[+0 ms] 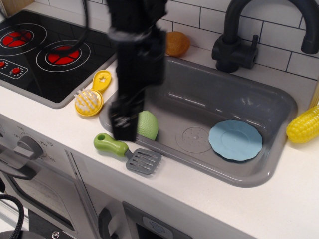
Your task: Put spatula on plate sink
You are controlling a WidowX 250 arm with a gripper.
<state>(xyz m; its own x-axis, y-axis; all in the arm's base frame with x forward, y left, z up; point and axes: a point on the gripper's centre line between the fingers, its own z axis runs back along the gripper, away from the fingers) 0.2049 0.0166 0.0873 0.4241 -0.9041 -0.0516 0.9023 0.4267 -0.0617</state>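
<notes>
The sink (259,107) is a big grey plastic basin with rounded corners, smooth glossy walls and a round moulded drain (195,139) with fine ridges in its floor. At its right end, lying flat on the floor just beside the drain, is the plate (235,140): round, light blue, matte plastic with a gently wavy rim. At the left end of the sink sits a pale green ball (147,124) with a dimpled skin, partly hidden by the arm.

The spatula (128,153) lies on the white counter just outside the sink's front left corner, its chunky green handle pointing away from the sink and its flat grey slotted blade touching or nearly touching the rim.

The gripper (124,127) is a blurred black block hanging over the sink's left rim, directly above the spatula handle and in front of the ball; I cannot tell whether its fingers are parted or together.

Left of the sink lies a yellow brush (91,97) with white bristles, and beyond it a black stove (35,55) with red rings. Behind the sink stand a black tap (238,35) and an orange-brown roundish object (177,44); a bumpy yellow corn cob (304,124) lies to its right.
</notes>
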